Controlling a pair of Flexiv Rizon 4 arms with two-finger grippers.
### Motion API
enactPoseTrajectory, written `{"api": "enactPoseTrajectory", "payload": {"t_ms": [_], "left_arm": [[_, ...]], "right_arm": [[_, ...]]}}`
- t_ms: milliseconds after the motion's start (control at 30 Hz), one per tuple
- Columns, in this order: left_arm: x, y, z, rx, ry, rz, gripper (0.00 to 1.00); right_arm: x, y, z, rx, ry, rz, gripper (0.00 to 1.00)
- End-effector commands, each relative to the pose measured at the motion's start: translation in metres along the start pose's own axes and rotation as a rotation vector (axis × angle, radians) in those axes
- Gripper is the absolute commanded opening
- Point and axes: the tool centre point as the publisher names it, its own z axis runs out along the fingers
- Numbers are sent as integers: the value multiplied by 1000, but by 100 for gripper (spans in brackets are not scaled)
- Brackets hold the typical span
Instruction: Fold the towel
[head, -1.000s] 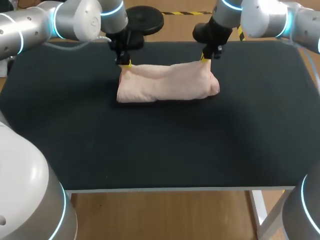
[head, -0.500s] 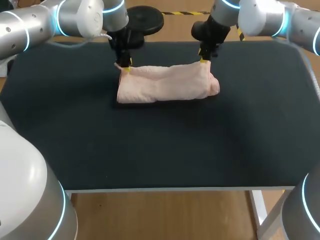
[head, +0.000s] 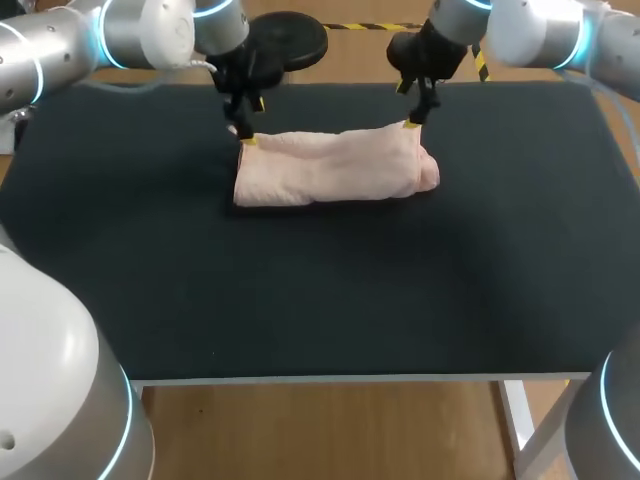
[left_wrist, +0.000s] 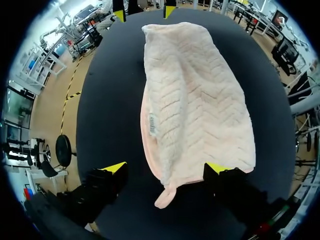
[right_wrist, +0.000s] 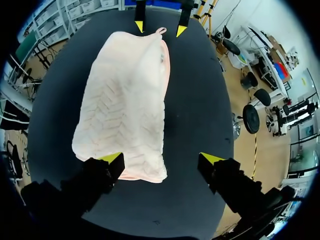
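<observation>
The folded pink towel (head: 330, 165) lies on the black table (head: 300, 300). The left gripper (left_wrist: 166, 168) and right gripper (right_wrist: 160, 159) hover over its ends, fingers spread wide, empty.

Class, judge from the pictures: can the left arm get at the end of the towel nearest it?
Probably yes. The left gripper is open and right at that end of the towel. Nothing lies between them, and the right gripper is at the other end.

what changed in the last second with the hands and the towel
Both hands let go of the far corners of the folded pale pink towel and rose: the left hand and the right hand now stand open above it. The towel stayed folded in place on the black table.
</observation>
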Motion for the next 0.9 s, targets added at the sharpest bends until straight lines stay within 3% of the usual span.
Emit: {"api": "enactPoseTrajectory", "payload": {"t_ms": [33,267,400,633,900], "left_arm": [[23,-1,-16,1,-31,4,100],[36,4,-33,51,-32,-39,100],[42,10,-46,49,-45,-37,100],[55,28,-68,143,-81,10,100],[62,38,-82,227,-94,-7,100]], "right_arm": [[22,0,-13,-7,-17,-12,100],[32,-9,-21,-92,8,91,100],[35,-5,-32,-87,-7,72,100],[36,-3,-41,-113,-20,98,100],[38,-4,-44,-156,-18,169,100]]}}
